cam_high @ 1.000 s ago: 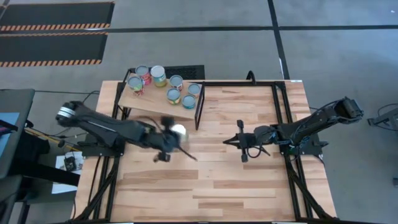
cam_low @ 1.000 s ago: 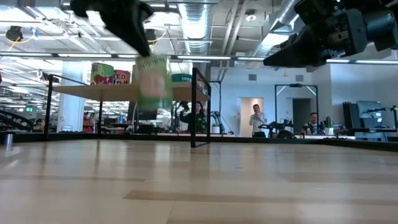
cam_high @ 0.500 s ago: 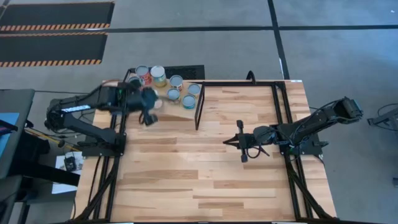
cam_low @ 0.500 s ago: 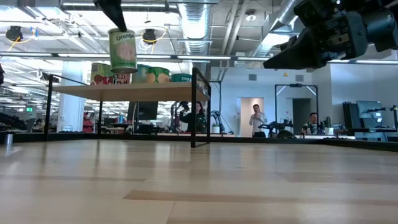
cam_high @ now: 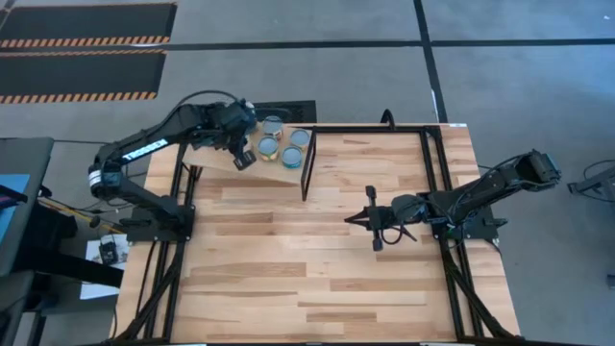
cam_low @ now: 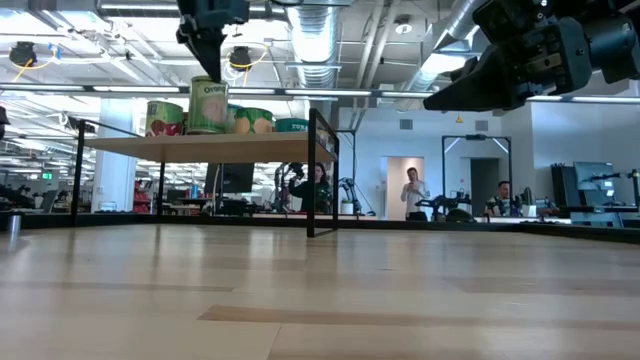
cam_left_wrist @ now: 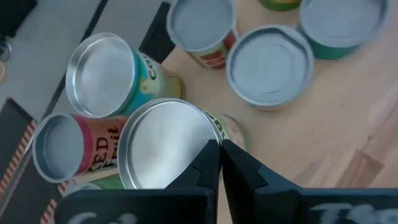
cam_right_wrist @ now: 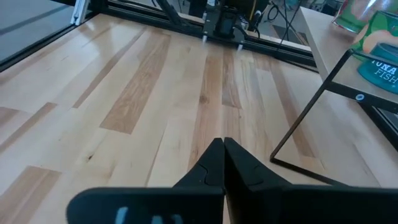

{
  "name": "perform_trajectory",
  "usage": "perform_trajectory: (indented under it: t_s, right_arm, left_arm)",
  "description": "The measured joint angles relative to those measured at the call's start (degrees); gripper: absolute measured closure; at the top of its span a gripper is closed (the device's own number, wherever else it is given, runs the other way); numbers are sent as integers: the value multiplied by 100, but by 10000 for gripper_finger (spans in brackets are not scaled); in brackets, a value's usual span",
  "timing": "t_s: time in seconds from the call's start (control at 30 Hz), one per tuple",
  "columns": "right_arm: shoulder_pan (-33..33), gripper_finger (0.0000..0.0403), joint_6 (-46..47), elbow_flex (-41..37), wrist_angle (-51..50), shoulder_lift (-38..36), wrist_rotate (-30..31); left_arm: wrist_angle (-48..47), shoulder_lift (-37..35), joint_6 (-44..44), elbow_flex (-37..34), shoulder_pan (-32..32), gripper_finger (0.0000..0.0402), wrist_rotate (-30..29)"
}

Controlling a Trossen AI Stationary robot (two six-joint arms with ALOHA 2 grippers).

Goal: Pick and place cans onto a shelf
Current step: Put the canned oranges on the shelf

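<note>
A grey floor (cam_high: 317, 86) surrounds the planked wooden table (cam_high: 317, 259), crossed by dark seam lines, with black mats edged in orange stripes (cam_high: 82, 38) at one corner. Looking level across the tabletop, an open workshop stretches back: silver ducts (cam_low: 315, 45) and strip lights overhead, white walls, a lit doorway (cam_low: 405, 185), and a few people (cam_low: 412, 192) standing or seated among equipment.

Two arms, matte black, built of slim tubular links with bulkier rounded joint housings. Left arm (cam_high: 144, 154): white lettering along its upper link, a silver-grey ring at the elbow joint. Right arm (cam_high: 480, 197): all dark, no visible marking. Each wrist ends in two black, wedge-shaped fingers (cam_right_wrist: 211, 165) with flat inner faces.
</note>
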Motion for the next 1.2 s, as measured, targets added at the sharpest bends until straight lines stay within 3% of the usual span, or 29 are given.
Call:
perform_trajectory:
  t_s: [0.2, 0.63, 1.2]
  right_arm:
    - [0, 391, -22, 0, -16, 0, 0]
    - [0, 390, -28, 0, -119, 0, -2]
    - [13, 389, 21, 2, -106, 0, -9]
  left_arm:
    - [-281, 398, -263, 324, 302, 401, 66]
    - [-209, 469, -382, 331, 472, 400, 243]
    - [-183, 467, -386, 331, 472, 353, 164]
